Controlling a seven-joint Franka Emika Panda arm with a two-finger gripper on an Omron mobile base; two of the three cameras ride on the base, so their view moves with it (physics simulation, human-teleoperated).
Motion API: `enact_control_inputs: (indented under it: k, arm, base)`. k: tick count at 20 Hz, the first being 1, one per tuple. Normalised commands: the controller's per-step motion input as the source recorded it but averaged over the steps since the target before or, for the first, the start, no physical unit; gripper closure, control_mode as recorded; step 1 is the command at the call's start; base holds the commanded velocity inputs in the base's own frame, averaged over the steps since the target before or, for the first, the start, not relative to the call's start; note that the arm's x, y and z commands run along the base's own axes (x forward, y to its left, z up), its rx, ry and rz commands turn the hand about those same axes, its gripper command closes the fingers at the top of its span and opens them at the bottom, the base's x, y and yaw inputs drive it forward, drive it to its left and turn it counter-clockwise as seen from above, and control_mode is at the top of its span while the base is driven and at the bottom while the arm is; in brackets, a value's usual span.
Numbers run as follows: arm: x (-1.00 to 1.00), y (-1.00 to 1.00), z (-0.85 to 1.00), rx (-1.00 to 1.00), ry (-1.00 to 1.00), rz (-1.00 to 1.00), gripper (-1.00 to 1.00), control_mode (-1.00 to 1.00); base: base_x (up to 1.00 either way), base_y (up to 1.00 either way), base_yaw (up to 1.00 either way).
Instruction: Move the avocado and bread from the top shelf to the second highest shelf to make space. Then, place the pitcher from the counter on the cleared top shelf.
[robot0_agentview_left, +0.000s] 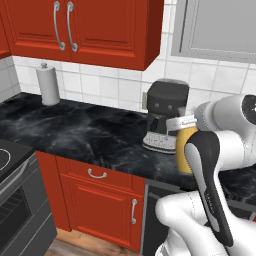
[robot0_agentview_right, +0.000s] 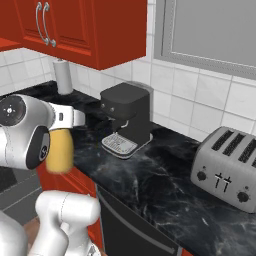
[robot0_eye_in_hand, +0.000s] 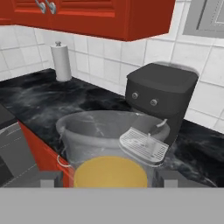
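Pitcher (robot0_eye_in_hand: 110, 171), yellow-orange body with translucent pale-grey top

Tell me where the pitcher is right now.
The pitcher is off the counter, held at the gripper beside the white arm, just in front of the black coffee machine; the hand view shows its clear rim and yellow contents close up.

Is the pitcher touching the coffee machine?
Apart. In the right base view, a strip of black counter shows between the pitcher and the coffee machine.
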Motion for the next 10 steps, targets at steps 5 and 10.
enact_control_inputs:
  k: [5, 10]
  arm:
    - [0.00, 0.00, 0.00, 0.00, 0.00, 0.00, 1.00, 1.00]
    - [0.00, 0.00, 0.00, 0.00, 0.00, 0.00, 1.00, 1.00]
  base:
    - [-0.08, 0.00, 0.03]
    - [-0.30, 0.19, 0.41]
